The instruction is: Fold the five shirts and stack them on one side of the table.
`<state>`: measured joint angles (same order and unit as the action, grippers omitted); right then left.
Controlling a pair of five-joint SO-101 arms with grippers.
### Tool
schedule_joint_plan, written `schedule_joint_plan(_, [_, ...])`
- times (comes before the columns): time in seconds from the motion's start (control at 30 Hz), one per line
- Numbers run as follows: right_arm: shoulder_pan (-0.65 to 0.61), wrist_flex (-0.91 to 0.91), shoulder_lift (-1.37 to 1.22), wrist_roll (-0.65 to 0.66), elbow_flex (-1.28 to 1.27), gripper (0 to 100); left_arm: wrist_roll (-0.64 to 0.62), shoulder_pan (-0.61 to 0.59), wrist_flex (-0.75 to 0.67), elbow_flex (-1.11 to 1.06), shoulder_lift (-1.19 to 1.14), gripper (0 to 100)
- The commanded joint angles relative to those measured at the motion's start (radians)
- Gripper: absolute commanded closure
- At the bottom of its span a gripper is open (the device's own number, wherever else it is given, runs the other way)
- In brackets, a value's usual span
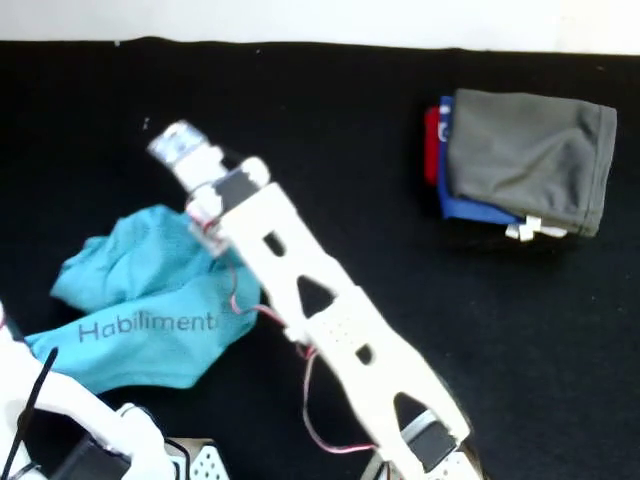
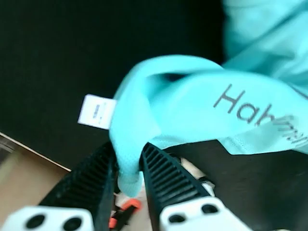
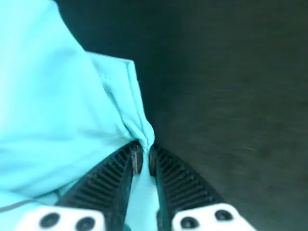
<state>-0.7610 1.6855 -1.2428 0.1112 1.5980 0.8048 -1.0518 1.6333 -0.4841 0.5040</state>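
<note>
A teal shirt (image 1: 140, 300) with grey lettering lies crumpled on the black table (image 1: 330, 120) at the left. In the left wrist view my left gripper (image 2: 129, 161) is shut on a bunched edge of the teal shirt (image 2: 192, 110), beside its white label (image 2: 96, 111). My right gripper (image 3: 143, 155) is shut on a folded corner of the shirt (image 3: 57, 96). In the high view the right gripper (image 1: 207, 222) sits at the shirt's far right edge. A stack of folded shirts (image 1: 525, 160), grey over blue and red, lies at the far right.
The right arm (image 1: 330, 320) stretches diagonally from the near edge to the shirt, with red wires hanging under it. The left arm (image 1: 70, 420) stands at the near left corner. Bare black table lies between the teal shirt and the stack.
</note>
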Motion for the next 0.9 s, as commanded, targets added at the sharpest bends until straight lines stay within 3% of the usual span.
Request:
schedule_joint_plan(0.0, [0.087,0.077,0.019,0.009,0.183,99.1,-0.153,0.101,0.0,0.054,0.028,99])
schedule_joint_plan(0.27, [0.271,0.082,0.231,0.009,0.156,99.2,-0.362,0.315,0.002,0.386,0.028,99])
schedule_joint_plan(0.5, [0.348,0.084,0.503,-0.092,0.091,99.2,-0.394,0.506,0.087,0.731,0.021,99])
schedule_joint_plan(0.7, [0.344,0.082,0.817,-0.207,-0.286,99.2,-0.393,0.573,0.106,0.792,0.021,99])
schedule_joint_plan(0.87, [0.348,0.071,0.986,-0.267,-0.73,99.2,-0.388,0.578,0.103,0.653,0.021,99])
